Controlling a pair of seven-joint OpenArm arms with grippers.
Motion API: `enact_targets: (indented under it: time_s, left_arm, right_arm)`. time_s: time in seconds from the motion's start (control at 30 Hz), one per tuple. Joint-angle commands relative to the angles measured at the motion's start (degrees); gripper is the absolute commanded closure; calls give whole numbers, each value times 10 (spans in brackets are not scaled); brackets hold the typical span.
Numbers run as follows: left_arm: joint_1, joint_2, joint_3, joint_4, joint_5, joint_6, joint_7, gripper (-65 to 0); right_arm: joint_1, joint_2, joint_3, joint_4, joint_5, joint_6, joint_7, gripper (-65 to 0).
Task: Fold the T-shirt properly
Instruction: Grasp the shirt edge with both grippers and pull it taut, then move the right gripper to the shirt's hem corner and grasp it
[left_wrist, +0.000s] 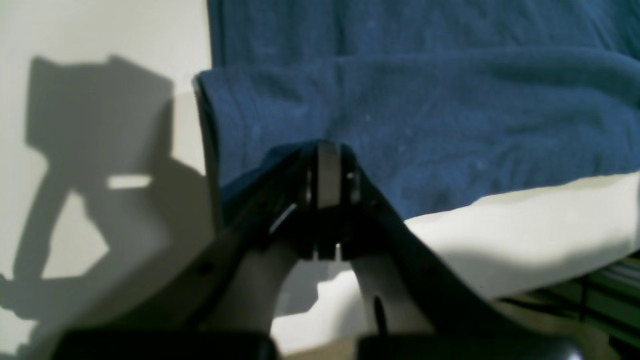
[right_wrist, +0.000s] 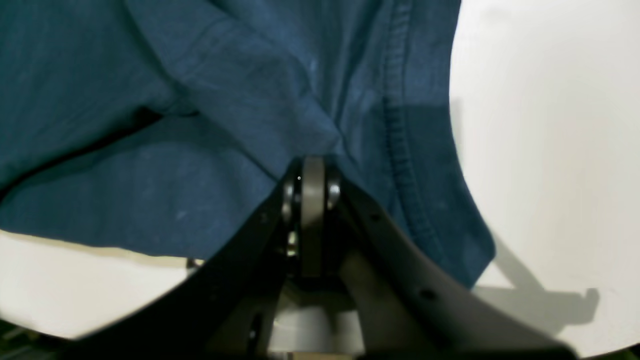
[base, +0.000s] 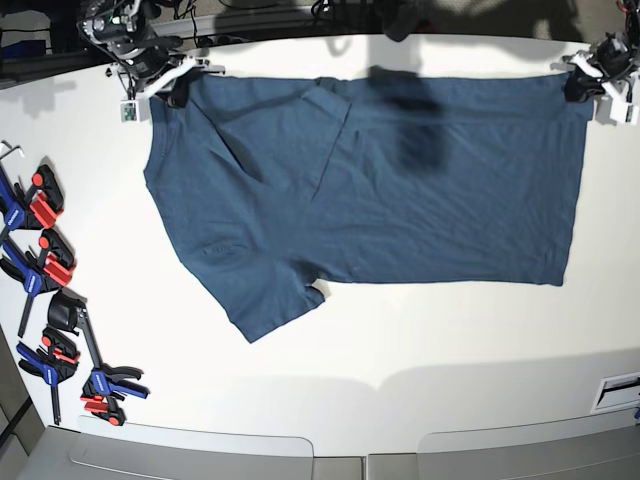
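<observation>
left gripper (left_wrist: 327, 165) and right gripper (right_wrist: 312, 182), each with jaws pressed together on a pinch of the t-shirt (base: 370, 190). from the left gripper, the cloth fans away ahead of the tips as a doubled layer, its folded edge just beside the tool on one side. from the right gripper, a stitched hem runs just beside the tips and the fabric drapes forward and to the other side. in the base view the two grippers sit at opposite far corners of the garment, which lies spread on the white table (base: 400, 340), one long edge already turned over, one sleeve sticking out on the near side. clamps (base: 50, 290) lie well apart from both tools, along the table edge. risks, as judged: each pinch is shallow, so cloth may slip out if the arms pull apart too hard; uneven travel of the two arms would skew the fold; slack between the grippers would leave wrinkles; the loose sleeve may drag and bunch under the body.
</observation>
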Motion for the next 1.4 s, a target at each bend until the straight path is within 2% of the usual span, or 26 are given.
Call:
enact_targets:
  time_s: [0.0,0.1,0.3,0.53,0.8,0.9,1.03,1.13,1.17,1.2,1.23,1.3,1.37]
  left_arm:
    - [16,-8,-14,-2,28,11,36,0]
    - [28,-5,-53,-2,27,11,35,0]
    - [30,-5,-113,-2,-20,11,36,0]
    - [30,-5,-119,2,-31,11,35,0]
    - [30,-5,-136,65,-29,11,36,0]
    - [30,-5,-163,98,-29,11,35,0]
    - [30,-5,-209,138,-29,11,18,0]
    - [28,-5,-232,157,-33,11,10,0]
    - [28,-5,-235,159,-35,11,8,-19]
    - [29,-6,-235,160,-35,11,3,-68]
    - [29,-5,-235,160,-35,11,0,-115]
    - [29,-5,-234,160,-40,11,-1,-184]
    - [29,-5,-234,160,-39,11,-1,-206]
  right_arm:
    - [-5,3,1,5,-19,-4,-12,0]
    - [-5,5,2,5,-25,-4,-12,0]
    - [-5,5,4,5,-17,-4,-24,0]
    - [-5,5,4,22,39,-4,-48,0]
    - [-5,5,4,115,41,-4,-64,0]
    - [-4,5,4,158,41,-4,-60,0]
    - [3,5,4,214,40,-4,-17,0]
    - [33,5,4,231,23,-4,16,-204]
    - [49,4,4,231,10,-4,29,-270]
    - [67,1,4,230,-8,-7,40,-319]
    - [86,-2,4,229,-27,-10,48,-347]
    - [125,-5,4,220,-61,-24,63,-354]
    - [161,-3,4,202,-91,-33,74,-354]
